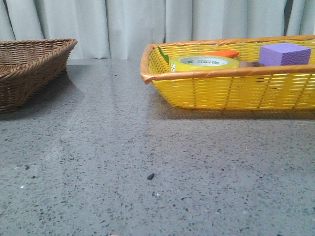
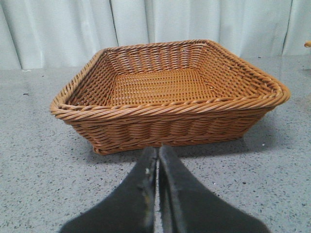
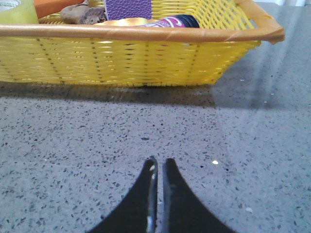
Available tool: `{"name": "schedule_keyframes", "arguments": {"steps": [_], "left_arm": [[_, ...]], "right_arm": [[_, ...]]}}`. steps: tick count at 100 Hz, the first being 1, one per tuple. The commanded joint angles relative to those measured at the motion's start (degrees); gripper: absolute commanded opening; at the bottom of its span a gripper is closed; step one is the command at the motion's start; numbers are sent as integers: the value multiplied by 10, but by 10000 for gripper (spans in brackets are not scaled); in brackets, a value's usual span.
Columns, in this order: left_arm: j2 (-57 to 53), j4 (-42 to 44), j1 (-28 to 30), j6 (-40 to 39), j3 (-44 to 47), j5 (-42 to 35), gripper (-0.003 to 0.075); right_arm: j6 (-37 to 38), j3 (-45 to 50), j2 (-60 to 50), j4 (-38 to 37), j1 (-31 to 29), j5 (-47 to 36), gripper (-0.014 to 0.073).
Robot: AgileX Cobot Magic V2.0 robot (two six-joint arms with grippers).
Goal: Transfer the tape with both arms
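Grey speckled desk lies bare before you, so spread the pressed-together right gripper (image 3: 157,167) wide before reaching the tape (image 1: 204,63) in the yellow basket (image 1: 231,87) at the far right edge.

Green print runs round the white inner ring of the tape roll (image 1: 204,63), lying in the yellow basket (image 1: 231,91). It looks like a brand name, perhaps "DELI", with smaller letters beside it too blurred to make out. In the right wrist view, a purple-labelled bottle (image 3: 171,22) shows pale markings, but they are unreadable. No other writing or numbers show.
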Motion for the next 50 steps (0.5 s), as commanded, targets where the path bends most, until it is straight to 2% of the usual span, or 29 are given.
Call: {"name": "schedule_keyframes", "arguments": {"steps": [1, 50], "left_arm": [[-17, -6, -5, -4, 7, -50, -20], [-17, -6, -5, -4, 7, -50, -20]], "right_arm": [[-5, 12, -10, -13, -3, -23, -67], [-5, 12, -10, 0, -3, -163, -67]]}}
